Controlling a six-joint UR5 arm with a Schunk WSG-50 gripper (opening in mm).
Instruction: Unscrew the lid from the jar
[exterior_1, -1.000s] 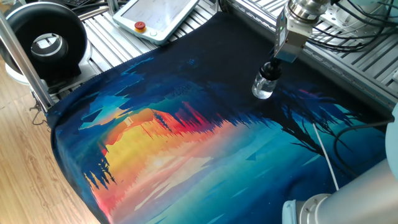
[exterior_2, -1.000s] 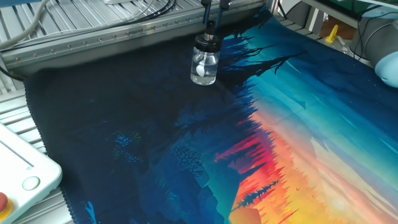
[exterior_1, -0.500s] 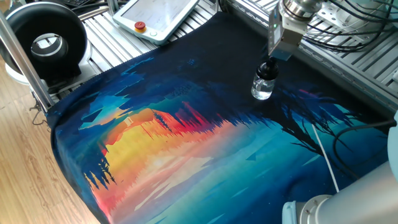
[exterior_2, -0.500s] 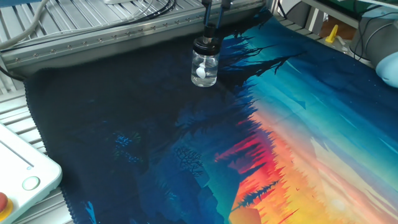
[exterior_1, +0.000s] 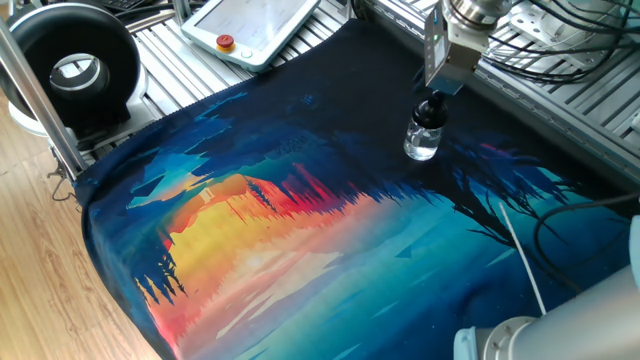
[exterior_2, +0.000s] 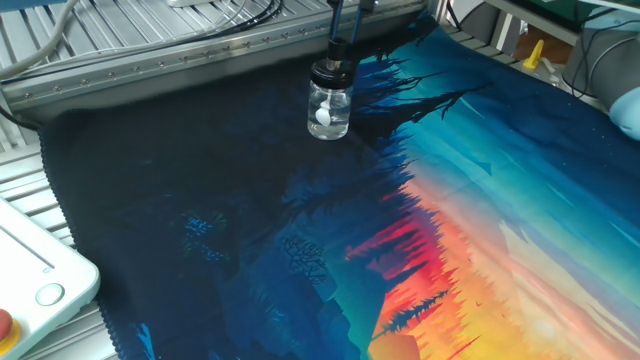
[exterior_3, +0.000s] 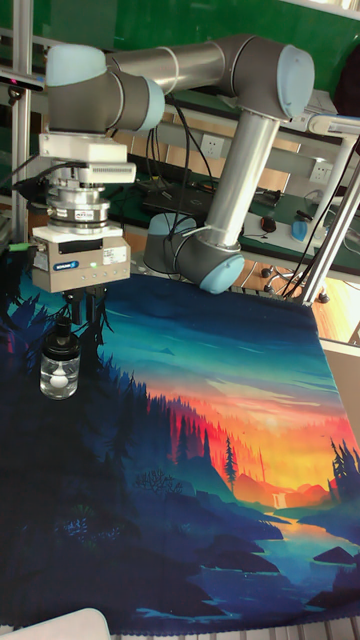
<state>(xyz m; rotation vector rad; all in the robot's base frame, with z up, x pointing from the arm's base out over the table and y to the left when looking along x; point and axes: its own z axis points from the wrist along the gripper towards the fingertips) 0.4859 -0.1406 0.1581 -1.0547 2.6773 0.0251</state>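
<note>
The jaws of the gripper (exterior_3: 66, 322) sit just above the jar, right at the lid (exterior_3: 62, 345). They look close together around the lid's thin black tip, but the fingers are dark against a dark mat, so I cannot tell if they are pinching it or only near it. Nothing else is between them.

The jar (exterior_2: 329, 107) is a tiny clear glass bottle with something small and white inside. It is upright over the dark, far part of the colourful mat (exterior_1: 300, 230), well away from the mat's orange middle. It looks very light, so it could spin or tip when the lid is turned, because nothing holds its body down. Glass is hard and slippery, and it can break if it falls. The lid is about as wide as the jar, so the best place to hold is the lid's sides, low down near the neck. The soft mat on the surface may help keep the jar from sliding when it rests there.
</note>
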